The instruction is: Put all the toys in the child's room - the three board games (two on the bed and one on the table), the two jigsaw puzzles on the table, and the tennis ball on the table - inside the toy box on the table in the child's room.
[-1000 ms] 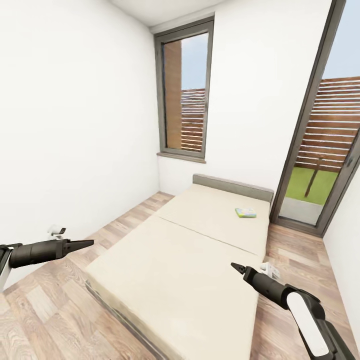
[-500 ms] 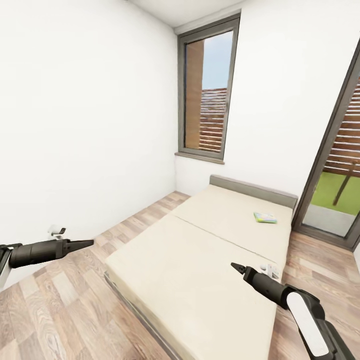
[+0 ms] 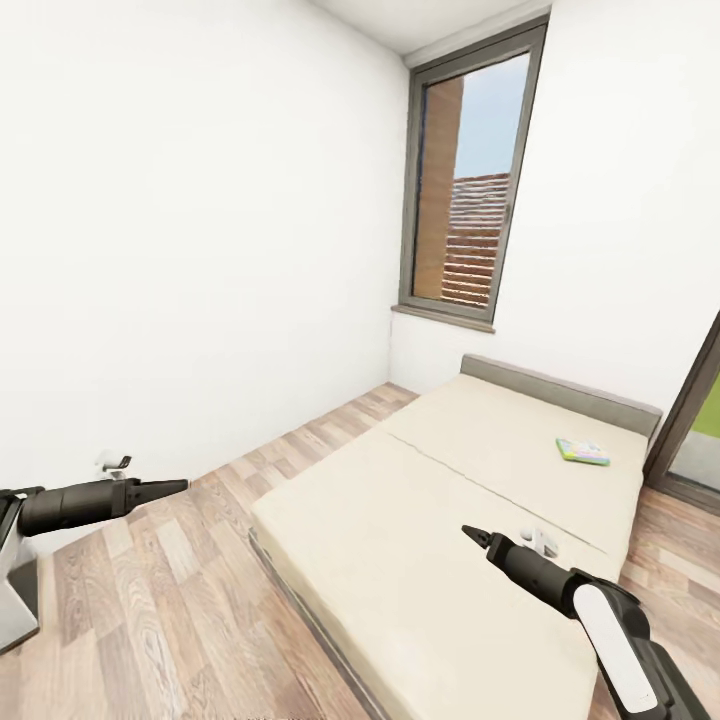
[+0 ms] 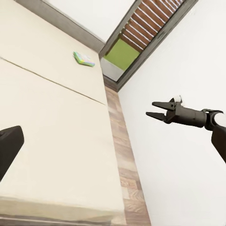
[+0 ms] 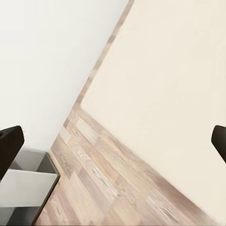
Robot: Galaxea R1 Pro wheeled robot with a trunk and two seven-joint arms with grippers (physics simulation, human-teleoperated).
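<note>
One board game (image 3: 583, 451), a flat green-and-white box, lies on the bed (image 3: 450, 520) near its grey headboard. The left wrist view shows the same board game (image 4: 84, 59) on the bed (image 4: 47, 117). My left gripper (image 3: 183, 486) hangs over the wood floor, left of the bed, open and empty; one of its fingers (image 4: 7, 148) shows at that view's edge. My right gripper (image 3: 466, 532) hovers over the mattress's near part, open and empty, its fingers (image 5: 9, 148) wide apart. From the side, the right gripper (image 4: 151, 109) has its tips parted.
White walls close the room on the left and behind the bed. A tall dark-framed window (image 3: 470, 190) stands above the headboard, a glass door (image 3: 690, 440) at the far right. A grey cabinet-like corner (image 3: 15, 600) sits low on the left. Wood floor (image 3: 200, 600) runs beside the bed.
The camera has swung left, so bed, window and door sit further right in the picture. The grey corner has come into view. Both arms keep their pose.
</note>
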